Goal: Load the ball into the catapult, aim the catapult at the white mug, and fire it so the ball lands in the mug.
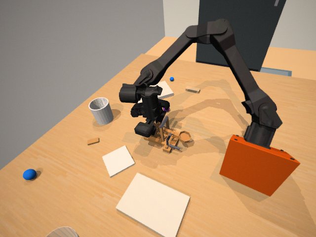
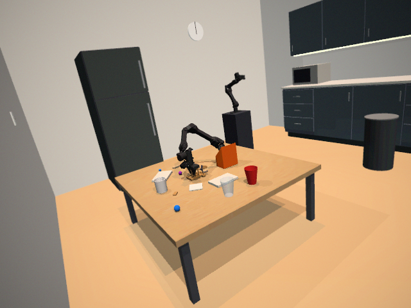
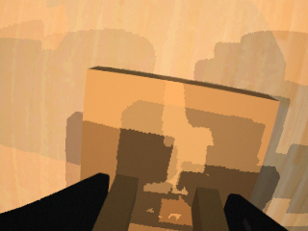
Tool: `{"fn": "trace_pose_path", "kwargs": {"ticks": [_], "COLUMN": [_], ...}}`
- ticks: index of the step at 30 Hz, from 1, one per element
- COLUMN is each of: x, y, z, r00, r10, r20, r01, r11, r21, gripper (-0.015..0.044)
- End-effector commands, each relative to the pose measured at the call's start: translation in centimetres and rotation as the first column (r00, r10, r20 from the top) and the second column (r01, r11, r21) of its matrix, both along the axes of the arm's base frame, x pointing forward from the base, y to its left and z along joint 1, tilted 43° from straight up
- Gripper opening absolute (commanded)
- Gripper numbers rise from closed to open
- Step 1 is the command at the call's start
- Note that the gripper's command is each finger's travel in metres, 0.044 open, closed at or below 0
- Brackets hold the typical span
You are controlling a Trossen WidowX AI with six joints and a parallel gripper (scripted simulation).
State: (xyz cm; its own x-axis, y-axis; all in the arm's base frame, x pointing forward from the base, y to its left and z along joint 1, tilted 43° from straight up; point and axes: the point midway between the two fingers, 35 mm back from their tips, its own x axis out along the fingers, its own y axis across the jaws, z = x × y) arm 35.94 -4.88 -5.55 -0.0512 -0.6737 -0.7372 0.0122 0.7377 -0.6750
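Observation:
The wooden catapult (image 1: 165,140) (image 2: 196,173) (image 3: 183,112) stands in the middle of the table, its empty cup (image 1: 185,136) pointing toward the orange arm base. My gripper (image 1: 152,127) (image 2: 189,165) (image 3: 168,195) reaches down onto the catapult's end away from the cup. Its fingers are shut on the two wooden uprights, as the wrist view shows. A small purple ball (image 1: 166,110) (image 2: 180,172) lies on the table just behind the gripper, partly hidden. A white ribbed mug (image 1: 101,110) (image 2: 160,185) stands upright to the left of the catapult.
The orange arm base (image 1: 255,165) (image 2: 227,155) stands at the right. Flat white slabs (image 1: 117,160) (image 1: 153,204) lie in front. A large blue ball (image 1: 29,174) (image 2: 176,208), a small blue ball (image 1: 171,79), two wood blocks (image 1: 93,140) (image 1: 192,89), a second white cup (image 2: 227,186) and a red cup (image 2: 250,174) are around.

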Motion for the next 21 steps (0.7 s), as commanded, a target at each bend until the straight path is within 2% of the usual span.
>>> {"fn": "trace_pose_path", "kwargs": {"ticks": [1, 5, 21], "x": [0.5, 0.4, 0.6], "y": [2.6, 3.4, 1.8], "z": [2.5, 3.4, 1.6], "r00": [1.0, 1.0, 1.0], "r10": [0.01, 0.01, 0.015], "r20": [0.013, 0.012, 0.009], "r01": [-0.01, -0.01, -0.015], "r11": [1.0, 1.0, 1.0], "r21": [0.006, 0.006, 0.003], "gripper": [0.0006, 0.0, 0.0]}}
